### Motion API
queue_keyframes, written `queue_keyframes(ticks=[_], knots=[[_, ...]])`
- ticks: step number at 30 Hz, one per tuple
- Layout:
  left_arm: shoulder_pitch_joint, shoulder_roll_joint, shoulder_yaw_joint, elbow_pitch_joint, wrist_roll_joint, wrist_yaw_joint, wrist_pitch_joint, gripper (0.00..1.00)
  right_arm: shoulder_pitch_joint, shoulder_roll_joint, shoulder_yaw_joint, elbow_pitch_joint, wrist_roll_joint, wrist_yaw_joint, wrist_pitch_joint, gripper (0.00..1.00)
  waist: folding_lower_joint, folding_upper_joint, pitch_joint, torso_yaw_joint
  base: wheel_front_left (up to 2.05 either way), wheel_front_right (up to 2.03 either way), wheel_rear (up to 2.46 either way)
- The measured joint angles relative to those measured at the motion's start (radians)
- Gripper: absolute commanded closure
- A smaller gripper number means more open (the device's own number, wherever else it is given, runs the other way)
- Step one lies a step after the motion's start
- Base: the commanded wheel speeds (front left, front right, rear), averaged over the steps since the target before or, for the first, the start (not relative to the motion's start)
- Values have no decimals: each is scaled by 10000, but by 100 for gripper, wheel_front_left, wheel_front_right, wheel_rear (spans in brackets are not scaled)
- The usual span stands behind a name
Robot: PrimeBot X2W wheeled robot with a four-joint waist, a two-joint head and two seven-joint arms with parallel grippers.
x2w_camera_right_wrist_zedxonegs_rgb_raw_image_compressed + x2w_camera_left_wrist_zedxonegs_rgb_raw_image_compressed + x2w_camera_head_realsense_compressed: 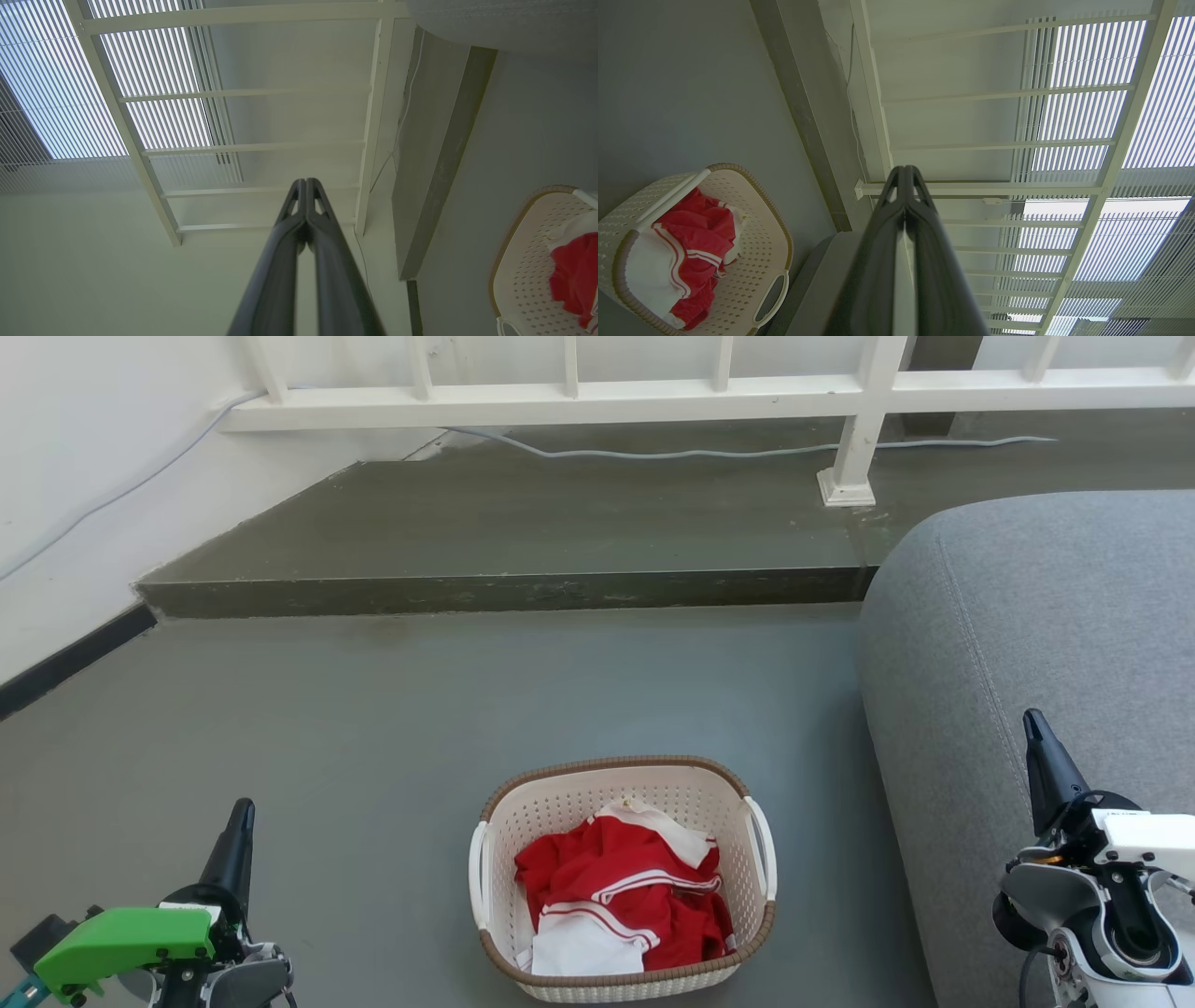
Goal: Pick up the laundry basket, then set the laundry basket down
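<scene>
The laundry basket (702, 795) stands on the grey floor at the bottom centre of the head view, cream-white and perforated with a brown rim and a white handle on each side. Red and white clothes (621, 896) lie inside it. My left gripper (240, 817) is at the lower left, well apart from the basket, fingers together and empty. Over at the lower right my right gripper (1033, 723) hangs in front of the sofa, also shut on nothing. The left wrist view has the basket (761, 261) at its lower left; in the right wrist view the basket (523, 261) sits at the lower right edge.
A grey sofa (1046, 644) rises close to the basket's right side. Behind the basket runs a raised dark step (504, 588) with a white railing (579, 401) and a grey cable (709, 453) along it. A white wall (75, 476) bounds the left.
</scene>
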Motion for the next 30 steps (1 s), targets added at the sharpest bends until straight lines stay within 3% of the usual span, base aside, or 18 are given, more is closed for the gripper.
queue_keyframes(ticks=[30], knots=[[-13,-19,25,48,0,-19,2,100,-3,10,-19,48,-2,0,2,100,0,0,-2,0,0,0,0]])
